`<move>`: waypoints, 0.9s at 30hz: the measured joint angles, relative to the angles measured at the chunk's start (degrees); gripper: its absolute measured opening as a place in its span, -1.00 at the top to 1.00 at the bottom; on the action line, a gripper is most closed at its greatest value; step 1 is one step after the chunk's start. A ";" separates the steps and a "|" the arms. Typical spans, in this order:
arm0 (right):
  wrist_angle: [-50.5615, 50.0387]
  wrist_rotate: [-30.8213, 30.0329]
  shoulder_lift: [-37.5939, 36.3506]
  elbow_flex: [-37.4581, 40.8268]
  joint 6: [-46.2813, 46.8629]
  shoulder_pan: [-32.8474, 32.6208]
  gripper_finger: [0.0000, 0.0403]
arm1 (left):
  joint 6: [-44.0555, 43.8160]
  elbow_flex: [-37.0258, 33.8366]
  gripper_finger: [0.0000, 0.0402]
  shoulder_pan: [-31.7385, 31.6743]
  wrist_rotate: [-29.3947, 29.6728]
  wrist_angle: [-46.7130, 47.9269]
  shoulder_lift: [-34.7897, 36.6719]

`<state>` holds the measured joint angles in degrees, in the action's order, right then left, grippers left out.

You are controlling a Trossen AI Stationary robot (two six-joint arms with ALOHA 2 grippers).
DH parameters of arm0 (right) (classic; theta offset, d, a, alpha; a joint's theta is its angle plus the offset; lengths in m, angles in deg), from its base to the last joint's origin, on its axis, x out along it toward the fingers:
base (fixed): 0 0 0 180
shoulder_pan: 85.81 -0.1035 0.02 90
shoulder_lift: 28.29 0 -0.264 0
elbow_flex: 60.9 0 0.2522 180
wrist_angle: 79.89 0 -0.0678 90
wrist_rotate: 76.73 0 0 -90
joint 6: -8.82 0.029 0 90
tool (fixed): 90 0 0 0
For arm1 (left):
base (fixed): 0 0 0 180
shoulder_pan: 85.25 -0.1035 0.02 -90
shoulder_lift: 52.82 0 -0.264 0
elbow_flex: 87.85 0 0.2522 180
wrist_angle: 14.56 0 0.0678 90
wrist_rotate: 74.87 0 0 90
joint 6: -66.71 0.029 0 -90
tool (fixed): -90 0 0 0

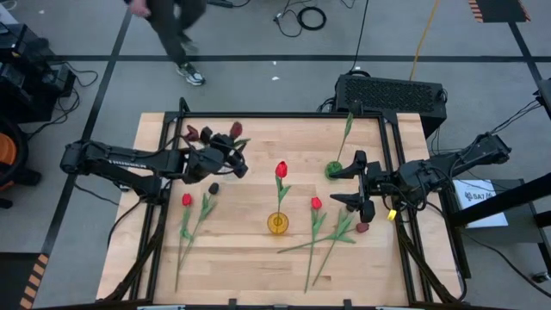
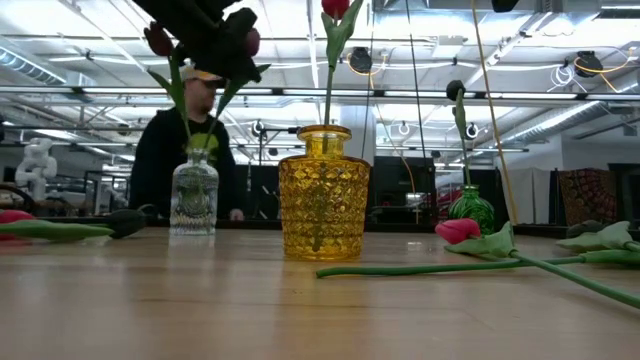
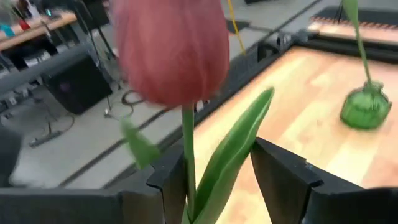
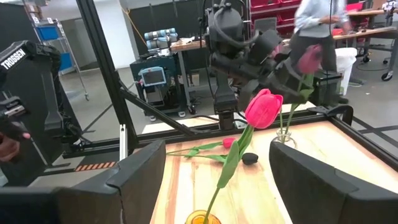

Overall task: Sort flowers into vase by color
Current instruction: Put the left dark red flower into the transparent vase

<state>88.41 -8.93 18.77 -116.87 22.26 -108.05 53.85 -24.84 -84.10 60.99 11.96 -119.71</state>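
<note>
Left tool is part open around a light, floppy maroon tulip with its thin stem in the clear vase; right tool waits open.

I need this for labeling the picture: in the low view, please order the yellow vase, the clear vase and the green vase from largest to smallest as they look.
1. yellow vase
2. clear vase
3. green vase

The yellow vase stands nearest the camera, so true sizes remain unsure.
</note>
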 joint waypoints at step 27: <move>-0.18 0.00 0.02 0.00 0.74 0.00 -0.38 | -6.35 0.94 0.12 12.91 18.71 12.22 0.28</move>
<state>88.22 -8.93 18.80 -116.87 23.00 -108.05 47.50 -23.90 -71.18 79.70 24.18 -119.43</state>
